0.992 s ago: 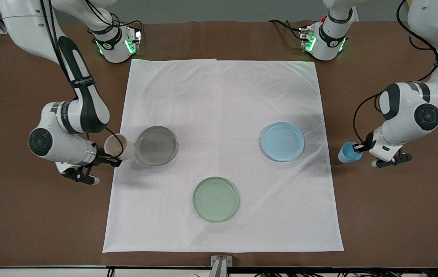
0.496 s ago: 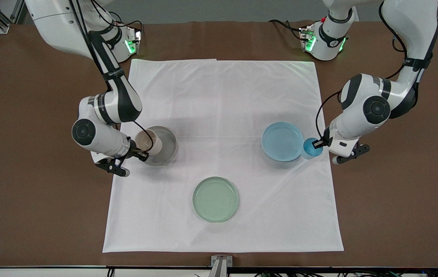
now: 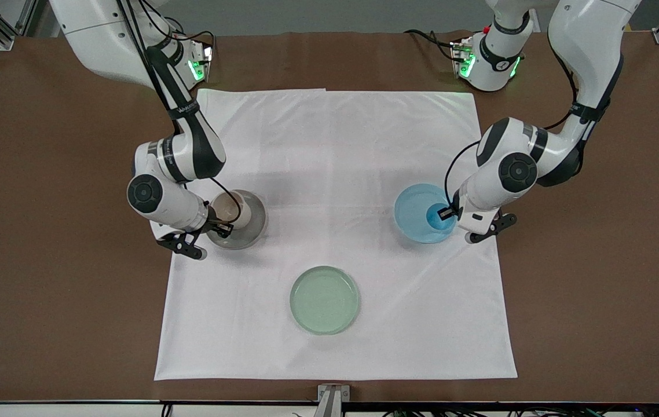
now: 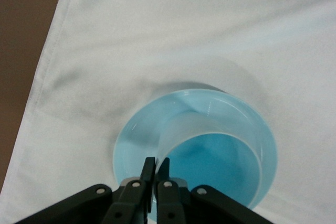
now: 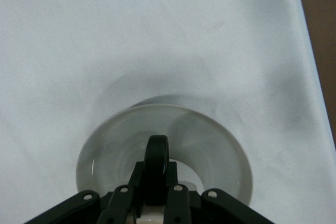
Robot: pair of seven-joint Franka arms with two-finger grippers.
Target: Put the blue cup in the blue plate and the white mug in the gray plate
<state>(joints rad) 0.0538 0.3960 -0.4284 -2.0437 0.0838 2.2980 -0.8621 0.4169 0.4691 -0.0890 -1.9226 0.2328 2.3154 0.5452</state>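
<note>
Both arms are at the placing step, each holding its load over its own plate. The left gripper (image 3: 444, 213) has its jaws pinched tight on the rim of the blue cup (image 3: 437, 216), which hangs over the part of the blue plate (image 3: 410, 209) toward the left arm's end of the table; the right gripper (image 3: 222, 227) has its jaws clamped on the dark handle of the white mug (image 3: 227, 207), which is over the edge of the gray plate (image 3: 251, 223) toward the right arm's end. To do this well, I would bring each one a little more toward its plate's middle, lower it straight until the base sits flat, and only then open, lifting away upward so the fingers do not drag or tip it. The mug, held by its handle, may swing or land tilted, so a slow descent suits it. Count: one cup, one mug, three plates with the spare green plate (image 3: 324, 300) nearest the front camera, one white cloth (image 3: 329, 139), and two grippers.
</note>
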